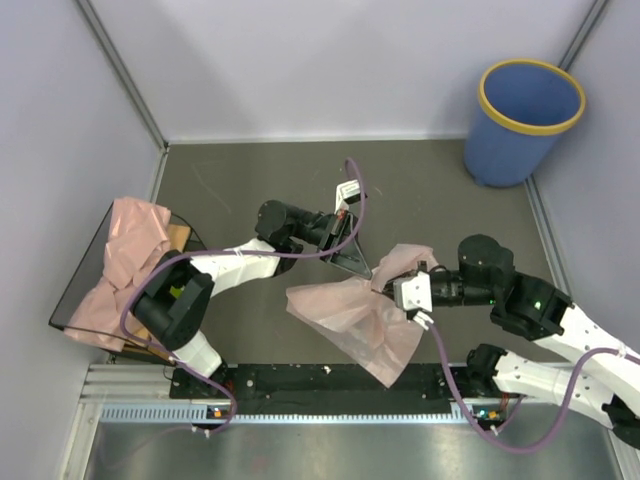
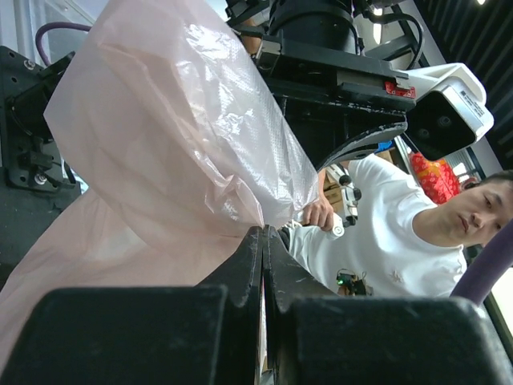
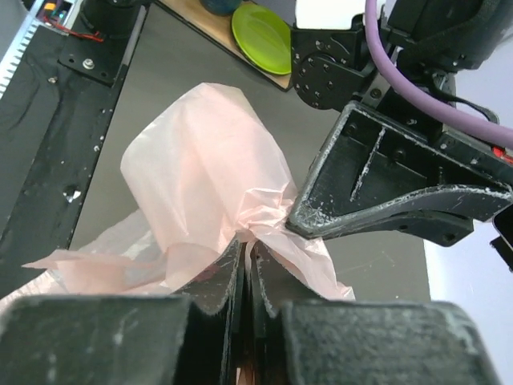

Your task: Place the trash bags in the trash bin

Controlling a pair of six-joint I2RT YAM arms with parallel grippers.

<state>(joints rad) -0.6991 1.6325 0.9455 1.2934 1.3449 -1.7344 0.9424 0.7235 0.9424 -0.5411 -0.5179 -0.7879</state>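
A pale pink trash bag (image 1: 350,318) hangs crumpled between both grippers near the table's front middle. My left gripper (image 1: 362,268) is shut and pinches the bag's upper edge; its closed fingertips (image 2: 264,234) meet the film (image 2: 176,128). My right gripper (image 1: 397,288) is shut on the same bag (image 3: 208,176), its tips (image 3: 247,245) closed on a bunched fold, right beside the left gripper (image 3: 385,200). More pink trash bags (image 1: 125,265) lie piled at the left edge. The blue trash bin (image 1: 526,118) with its yellow rim stands upright at the back right, far from both grippers.
The pile of bags rests on a dark tray (image 1: 75,290) with a wooden board (image 1: 178,236) under it. A green plate (image 3: 260,36) shows at the top of the right wrist view. Grey walls close in the table at the left, back and right.
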